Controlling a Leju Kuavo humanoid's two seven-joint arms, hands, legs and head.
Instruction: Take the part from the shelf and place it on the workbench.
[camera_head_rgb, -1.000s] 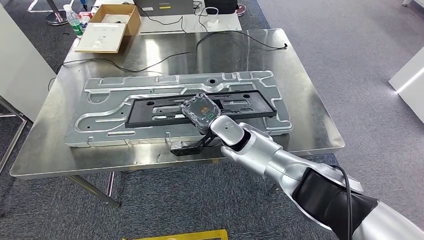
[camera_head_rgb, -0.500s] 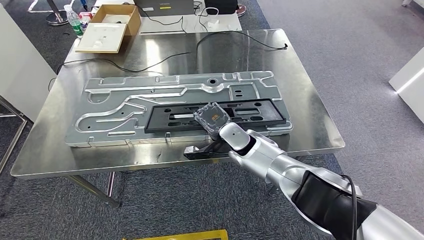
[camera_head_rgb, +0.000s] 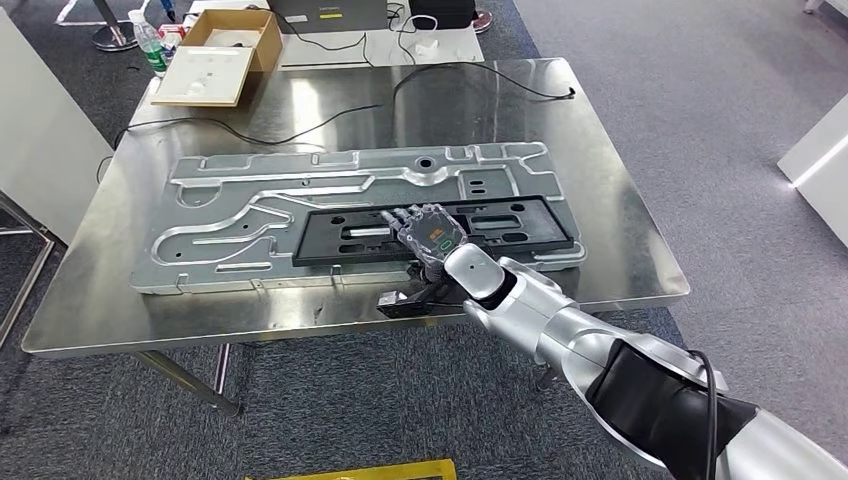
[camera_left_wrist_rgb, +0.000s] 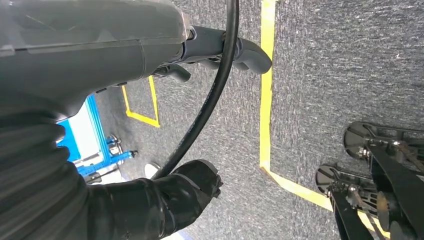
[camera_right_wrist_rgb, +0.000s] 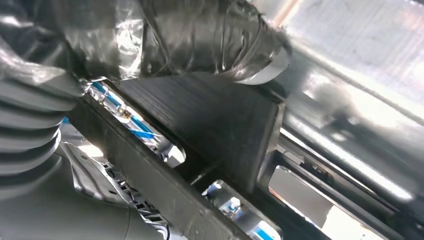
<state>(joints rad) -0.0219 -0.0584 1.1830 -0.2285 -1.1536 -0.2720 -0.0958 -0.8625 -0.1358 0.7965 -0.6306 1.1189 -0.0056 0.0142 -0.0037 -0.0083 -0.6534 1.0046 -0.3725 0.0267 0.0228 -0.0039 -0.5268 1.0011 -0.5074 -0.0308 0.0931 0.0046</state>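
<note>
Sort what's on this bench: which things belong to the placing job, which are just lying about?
Job:
- long black slotted plastic part
- embossed silver metal panel beneath it
- shiny steel workbench
- right hand, resting on the part

Lying about:
- open cardboard box
- black cable
- clear plastic bottle

A black part (camera_head_rgb: 440, 228) lies on a silver embossed panel (camera_head_rgb: 250, 215), shiny steel workbench (camera_head_rgb: 600, 150).
</note>
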